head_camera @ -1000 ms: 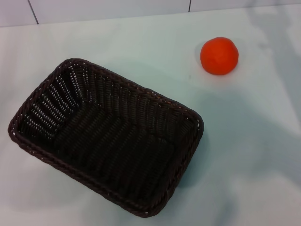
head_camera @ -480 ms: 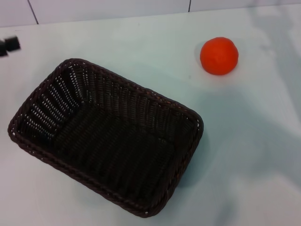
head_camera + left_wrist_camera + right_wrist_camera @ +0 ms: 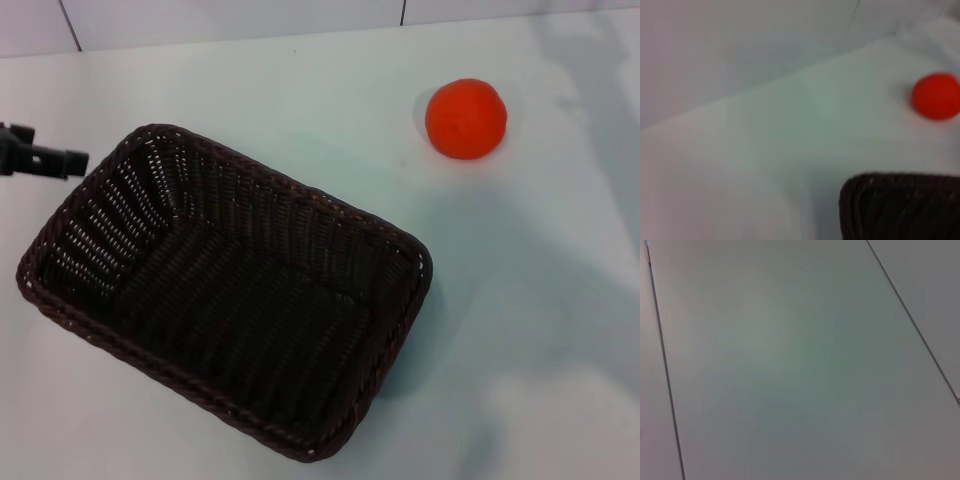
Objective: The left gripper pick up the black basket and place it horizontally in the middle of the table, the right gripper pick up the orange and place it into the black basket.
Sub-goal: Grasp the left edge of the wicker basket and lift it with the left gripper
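Observation:
The black basket (image 3: 225,295) lies slanted on the left half of the table (image 3: 540,330) in the head view, empty. One corner of it shows in the left wrist view (image 3: 900,207). The orange (image 3: 466,118) sits on the table at the far right, apart from the basket; it also shows in the left wrist view (image 3: 936,96). The left gripper (image 3: 45,160) reaches in from the left edge, its black cylindrical tip just beside the basket's far left corner, not touching it. The right gripper is out of view.
A tiled wall (image 3: 230,20) runs along the table's far edge. The right wrist view shows only pale panels with thin dark seams (image 3: 662,365).
The left gripper has come in from the left edge toward the basket's far left corner. The basket and the orange have not moved.

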{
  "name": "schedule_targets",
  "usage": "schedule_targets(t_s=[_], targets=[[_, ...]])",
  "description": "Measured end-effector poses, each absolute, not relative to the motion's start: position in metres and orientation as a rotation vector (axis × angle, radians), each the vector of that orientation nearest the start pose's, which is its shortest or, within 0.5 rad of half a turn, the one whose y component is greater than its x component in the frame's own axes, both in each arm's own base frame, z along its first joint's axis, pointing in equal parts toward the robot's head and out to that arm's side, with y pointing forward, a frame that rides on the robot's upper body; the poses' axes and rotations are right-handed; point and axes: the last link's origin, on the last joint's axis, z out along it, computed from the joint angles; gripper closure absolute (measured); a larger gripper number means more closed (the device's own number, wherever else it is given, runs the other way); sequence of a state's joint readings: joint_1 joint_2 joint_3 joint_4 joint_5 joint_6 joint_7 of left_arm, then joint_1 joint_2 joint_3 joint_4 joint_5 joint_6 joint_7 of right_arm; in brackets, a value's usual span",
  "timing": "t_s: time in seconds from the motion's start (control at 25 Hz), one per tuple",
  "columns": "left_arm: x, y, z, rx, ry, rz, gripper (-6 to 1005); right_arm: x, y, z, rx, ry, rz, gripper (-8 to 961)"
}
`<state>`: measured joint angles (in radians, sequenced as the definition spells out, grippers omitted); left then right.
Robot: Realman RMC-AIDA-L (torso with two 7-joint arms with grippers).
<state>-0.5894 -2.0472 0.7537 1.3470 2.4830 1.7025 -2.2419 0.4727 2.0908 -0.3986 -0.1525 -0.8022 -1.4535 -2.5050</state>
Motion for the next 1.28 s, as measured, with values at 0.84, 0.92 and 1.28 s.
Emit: schedule_targets(t_s=[0.84,0.92,1.28], targets=[[-0.225,0.374,0.048,-2.500,-1.140,0.304,143,0.335,0.333,0.077,-0.604,-1.295,-1.540,221],[-0.225,0.374,0.047,-2.500,-1.141,0.306,144,0.335,0.333,0.077,-0.607,-1.295,-1.542,221],[-0.226,0.374,0.049,-2.479,-1.168,0.292,490,0.337,0.334,0.078,-0.618,-1.294,-1.553,220]])
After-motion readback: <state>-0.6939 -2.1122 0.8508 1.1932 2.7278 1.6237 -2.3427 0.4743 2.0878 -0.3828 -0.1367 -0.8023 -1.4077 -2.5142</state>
